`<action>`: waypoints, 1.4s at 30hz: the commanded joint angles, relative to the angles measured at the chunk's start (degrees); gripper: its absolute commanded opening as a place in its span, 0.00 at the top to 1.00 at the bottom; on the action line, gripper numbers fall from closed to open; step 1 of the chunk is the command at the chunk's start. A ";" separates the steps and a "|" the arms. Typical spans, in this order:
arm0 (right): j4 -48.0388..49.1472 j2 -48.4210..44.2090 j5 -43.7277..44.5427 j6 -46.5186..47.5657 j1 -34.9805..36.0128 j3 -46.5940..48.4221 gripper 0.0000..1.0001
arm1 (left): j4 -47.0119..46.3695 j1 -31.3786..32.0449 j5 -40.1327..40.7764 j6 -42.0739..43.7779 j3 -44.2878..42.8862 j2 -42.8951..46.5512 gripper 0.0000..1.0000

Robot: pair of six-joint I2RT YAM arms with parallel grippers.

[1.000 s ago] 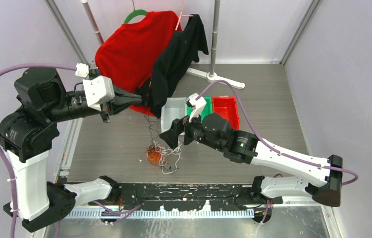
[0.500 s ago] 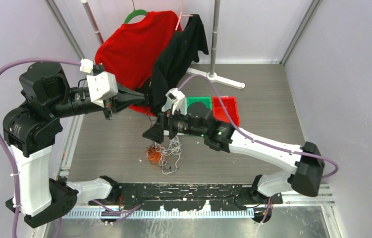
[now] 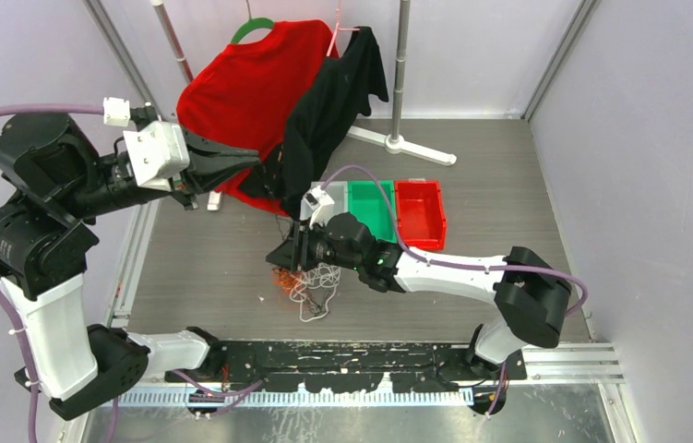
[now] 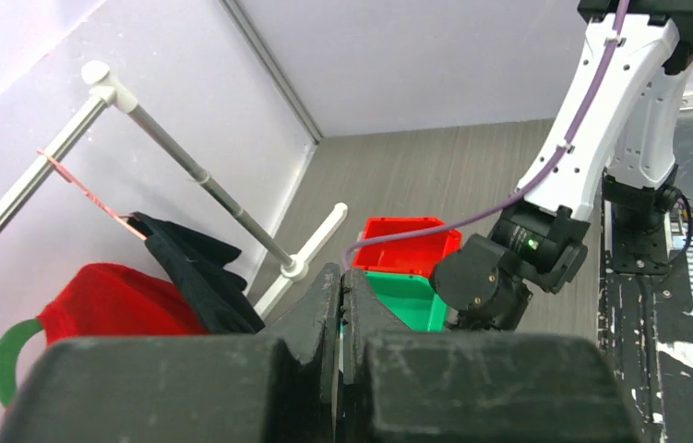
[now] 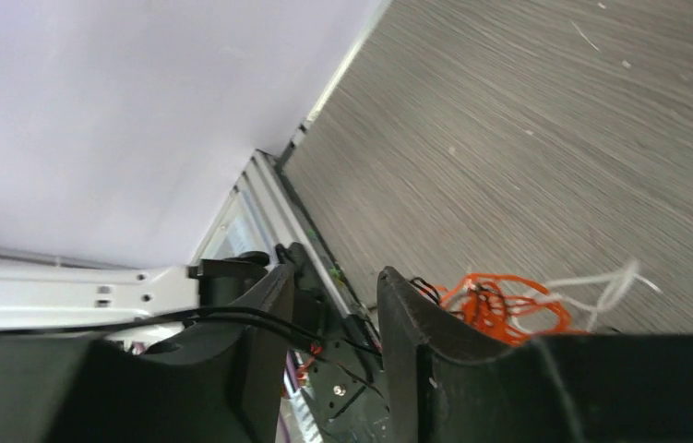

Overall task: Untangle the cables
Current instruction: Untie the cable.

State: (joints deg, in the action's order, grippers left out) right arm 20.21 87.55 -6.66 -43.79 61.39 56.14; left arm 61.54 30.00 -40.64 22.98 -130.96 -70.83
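While left pincer [image 3: 252,156] sits closed, raised, right pincer [image 3: 280,257], jaws part-open, hovers at cables [image 3: 311,282] on table [image 3: 204,258].

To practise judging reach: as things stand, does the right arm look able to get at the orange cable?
Probably yes. The right end effector hangs low right beside the orange cable, with its jaws apart, and the wrist view shows only a thin black cable between the two.
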 commanded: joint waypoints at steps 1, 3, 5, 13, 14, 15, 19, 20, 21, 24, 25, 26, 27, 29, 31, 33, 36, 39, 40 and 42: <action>6.71 0.71 5.55 -3.13 0.18 -3.20 0.57 | -6.35 0.15 1.06 -0.24 -2.82 0.12 1.00; 6.63 1.22 6.23 -3.14 0.14 -4.05 0.57 | -7.65 0.16 1.41 -0.42 -2.87 0.24 1.00; 6.69 1.78 7.31 -3.29 0.14 -5.05 0.57 | -9.19 0.17 1.97 -0.52 -3.09 0.34 1.00; 5.82 5.21 10.90 -3.50 0.25 -6.47 0.57 | -17.82 0.15 5.35 -0.93 -5.83 -0.46 1.00; 5.61 5.60 11.48 -3.47 0.23 -6.48 0.57 | -18.68 0.15 5.61 -1.11 -6.41 -0.72 1.00; 5.11 5.95 12.28 -3.23 0.35 -6.42 0.56 | -19.55 0.15 5.84 -1.43 -6.93 -0.98 1.00; 1.06 6.90 16.33 -1.60 1.66 -5.02 0.53 | -22.77 0.14 6.89 -2.01 -8.76 -1.51 1.00; 0.34 7.04 17.26 -1.22 2.09 -4.71 0.53 | -23.33 0.15 7.07 -2.16 -8.89 -1.46 1.00; -0.70 7.15 18.32 -0.80 2.50 -4.36 0.52 | -24.14 0.15 7.28 -2.24 -9.02 -1.48 1.00; -3.90 7.22 21.81 0.18 3.64 -3.56 0.50 | -26.75 0.15 8.00 -2.33 -10.06 -3.34 1.00; -4.51 7.16 22.72 0.18 3.79 -3.66 0.50 | -27.59 0.15 8.30 -2.37 -10.81 -3.76 1.00; -4.83 7.24 23.40 0.00 3.90 -3.83 0.50 | -28.94 0.15 8.94 -2.35 -11.28 -4.17 1.00; -4.99 7.28 23.81 -0.29 3.89 -4.12 0.49 | -29.98 0.17 9.45 -2.33 -11.76 -4.37 1.00; -5.54 7.52 24.29 -0.54 3.92 -4.36 0.48 | -32.60 0.16 10.25 -2.00 -12.39 -4.59 1.00; -5.93 7.84 24.24 -0.96 3.99 -4.72 0.47 | -35.73 0.17 11.06 -1.58 -12.41 -4.51 1.00; -5.98 8.25 24.28 -1.40 4.09 -5.06 0.46 | -38.80 0.14 12.10 -0.86 -12.48 -4.51 1.00; -6.24 8.87 24.27 -1.92 4.42 -5.33 0.43 | -44.31 0.15 13.90 1.28 -11.85 -4.32 1.00; -6.50 9.51 24.24 -2.32 4.83 -5.40 0.40 | -48.64 0.15 15.85 2.80 -11.22 -4.19 1.00; -6.50 9.56 25.29 -2.35 5.06 -5.49 0.39 | -49.20 0.13 16.16 3.00 -11.31 -4.23 1.00; -6.93 9.57 26.85 -2.42 5.51 -5.57 0.38 | -49.84 0.13 15.95 4.29 -11.07 -4.03 1.00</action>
State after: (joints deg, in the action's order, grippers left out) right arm 13.32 97.21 16.32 -45.41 65.87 50.61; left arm 20.25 30.00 -27.22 24.38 -141.82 -75.72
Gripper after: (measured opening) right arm 0.608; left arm 0.009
